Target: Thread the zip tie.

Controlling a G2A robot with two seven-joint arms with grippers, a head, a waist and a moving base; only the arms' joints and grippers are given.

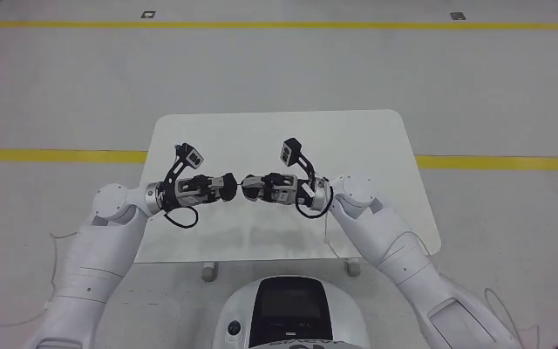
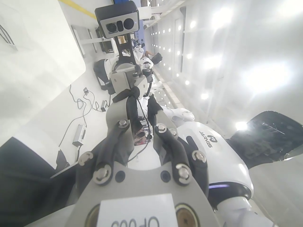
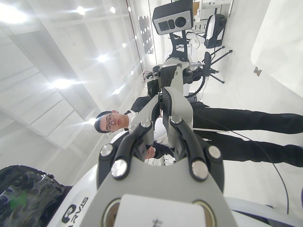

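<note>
Zip tie (image 1: 236,184) shows from above as a thin dark strand bridging the small gap between the two gripper tips, over the near half of the white table (image 1: 349,140). The left gripper (image 1: 227,185) and the right gripper (image 1: 247,187) point straight at each other, nose to nose and almost meeting, with the strand running between them.

From above, the strand is too fine to tell one end from the other. The right wrist view gets closer. There the right gripper's fingers (image 3: 181,106) are drawn nearly together, and a thin dark strip sits pinched in the narrow slit between them, against a ribbed black pad. Beyond them the left gripper faces back, its wrist camera (image 3: 172,22) mounted on a dark stalk.

The left wrist view adds a dark bunched shape (image 2: 131,94) right where the two tips meet, though I cannot make out whether it is tie or pad. Whether the left gripper has a grip on the strand I cannot tell. That view also takes in cables (image 2: 82,109) lying on the floor past the table's edge. From above, a yellow line (image 1: 70,155) crosses the floor behind the table.
</note>
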